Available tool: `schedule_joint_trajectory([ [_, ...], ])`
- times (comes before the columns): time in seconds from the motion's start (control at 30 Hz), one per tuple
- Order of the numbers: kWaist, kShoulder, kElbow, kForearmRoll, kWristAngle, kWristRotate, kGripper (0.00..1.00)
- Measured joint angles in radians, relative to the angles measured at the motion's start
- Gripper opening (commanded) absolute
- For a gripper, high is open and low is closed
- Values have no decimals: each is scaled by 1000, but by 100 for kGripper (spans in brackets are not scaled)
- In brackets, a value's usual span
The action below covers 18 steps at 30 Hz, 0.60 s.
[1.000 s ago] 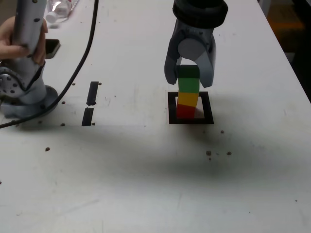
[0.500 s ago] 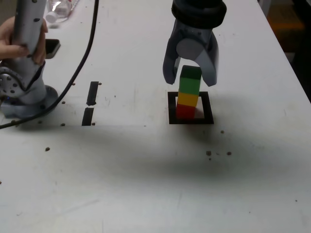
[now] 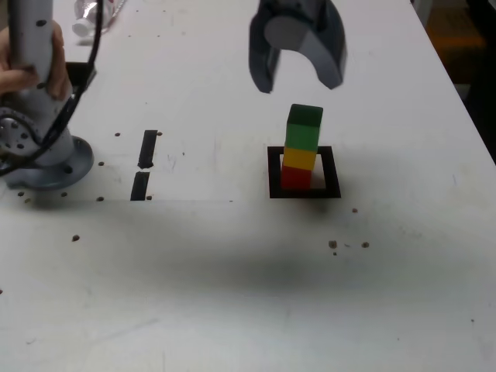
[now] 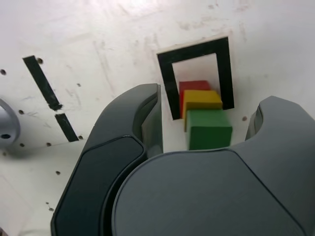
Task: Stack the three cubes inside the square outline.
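Cubes stacked inside square outline (image 3: 271, 172): red cube (image 3: 294, 178) at bottom, yellow cube (image 3: 298, 159) in middle, green cube (image 3: 303, 129) on top; gripper (image 3: 297, 74) above stack, clear of it, jaws spread, nothing held; tape strips (image 3: 144, 163) towards exterior view's left; hand (image 3: 29, 68) on arm base

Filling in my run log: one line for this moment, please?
gripper: open, empty, above stack | green cube on yellow cube on red cube | inside square outline
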Motion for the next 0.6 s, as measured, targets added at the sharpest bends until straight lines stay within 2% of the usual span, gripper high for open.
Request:
schedule_joint_trajectory([
  [0.33, 57, -92, 166, -20, -5, -24, 73],
  [0.6, 96, -130, 350, -92, -40, -44, 73],
])
